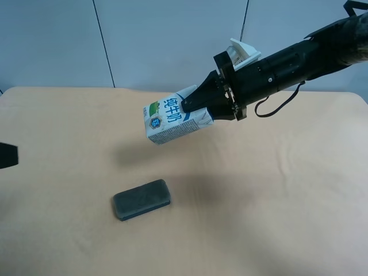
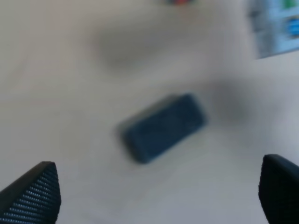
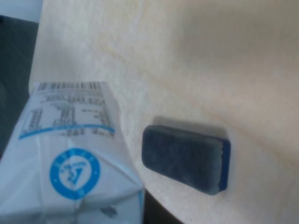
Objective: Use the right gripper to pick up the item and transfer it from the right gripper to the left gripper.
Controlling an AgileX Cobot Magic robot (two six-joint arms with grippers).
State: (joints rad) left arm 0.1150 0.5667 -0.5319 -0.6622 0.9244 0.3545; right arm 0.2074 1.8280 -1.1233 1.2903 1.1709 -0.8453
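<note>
My right gripper, black with a white module on its wrist, is shut on the white-and-grey milk carton and holds it tilted in the air above the table's middle. The carton fills the near corner of the right wrist view; a blurred corner of it shows in the left wrist view. My left gripper is open and empty, with its two fingertips spread wide above the table. In the exterior high view only a black part shows at the left edge.
A dark grey oblong eraser lies on the beige table, in front of and below the carton. It also shows in the right wrist view and the left wrist view. A blurred reddish speck sits at the left wrist view's edge.
</note>
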